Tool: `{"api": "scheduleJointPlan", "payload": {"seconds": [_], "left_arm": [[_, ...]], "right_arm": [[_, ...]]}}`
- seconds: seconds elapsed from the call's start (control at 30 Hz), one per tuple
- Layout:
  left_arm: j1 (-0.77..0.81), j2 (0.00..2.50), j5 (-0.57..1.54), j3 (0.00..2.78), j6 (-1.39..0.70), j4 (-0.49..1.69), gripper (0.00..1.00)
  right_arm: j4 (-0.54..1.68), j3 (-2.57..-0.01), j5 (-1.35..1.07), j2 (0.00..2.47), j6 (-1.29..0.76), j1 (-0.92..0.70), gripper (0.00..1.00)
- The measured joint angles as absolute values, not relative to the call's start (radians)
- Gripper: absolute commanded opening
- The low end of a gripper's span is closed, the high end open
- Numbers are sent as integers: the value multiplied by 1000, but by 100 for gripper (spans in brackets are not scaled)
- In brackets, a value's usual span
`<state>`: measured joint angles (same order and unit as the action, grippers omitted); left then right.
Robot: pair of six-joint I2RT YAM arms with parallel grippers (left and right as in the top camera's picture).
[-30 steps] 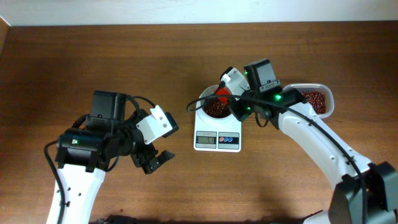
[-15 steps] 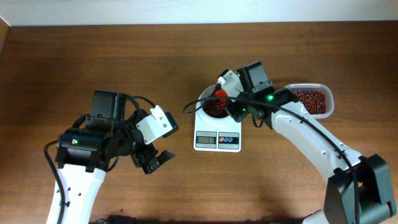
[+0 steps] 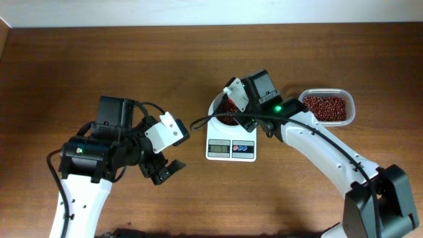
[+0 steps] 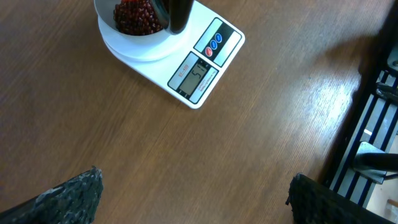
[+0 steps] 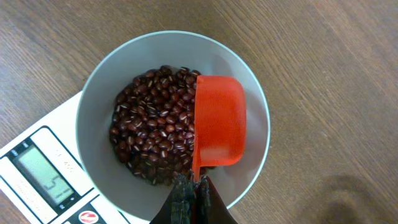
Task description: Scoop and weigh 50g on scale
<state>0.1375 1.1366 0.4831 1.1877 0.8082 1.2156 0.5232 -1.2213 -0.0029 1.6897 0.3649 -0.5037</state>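
Brown wooden table [image 3: 99,59]; both arms over it. Left gripper [image 3: 166,172] hangs well left of the scale, claw spread wide and pinching nothing. Right gripper [image 5: 193,200] is over the bowl, claw pressed together on the thin handle of the red scoop [image 5: 219,121].

Clear tub [image 3: 326,91] of red beans sits at far right, just beside the right arm and apart from the scale. The scale [image 4: 208,59] is mid-table, white, display side toward the robot. The round white bowl [image 5: 155,53] sits on top of it.

Scoop is inside the bowl's rim on its right side; its cup looks empty, nothing visibly falling. Beans [image 5: 152,146] are piled in the bowl, covering most of the floor. Display [image 4: 194,74] is lit and shows digits, first looks like a 5, rest too small to be sure.

Judgement: scooping and dumping mostly done, weight likely near target. Left to do: confirm the reading, top up or take out a few beans, then park the scoop.
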Motion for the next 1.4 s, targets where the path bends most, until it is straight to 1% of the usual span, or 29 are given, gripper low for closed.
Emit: {"api": "scheduleJointPlan", "payload": {"seconds": [0.17,0.33,0.97,1.2,1.4], "left_arm": [[138,1137,483,1188,809,1216,99],[138,1137,483,1188,809,1216,99],[138,1137,483,1188,809,1216,99],[138,1137,483,1188,809,1216,99],[138,1137,483,1188,808,1216,99]], "right_arm": [[530,-1221,-1,1706,367,-504,4],[533,-1221,-54,1712,364,-504,4],[533,-1221,-162,1712,237,-487,4],[548,-1221,-352,1712,207,-376,4],[564,-1221,-577,1712,204,-298,4]]}}
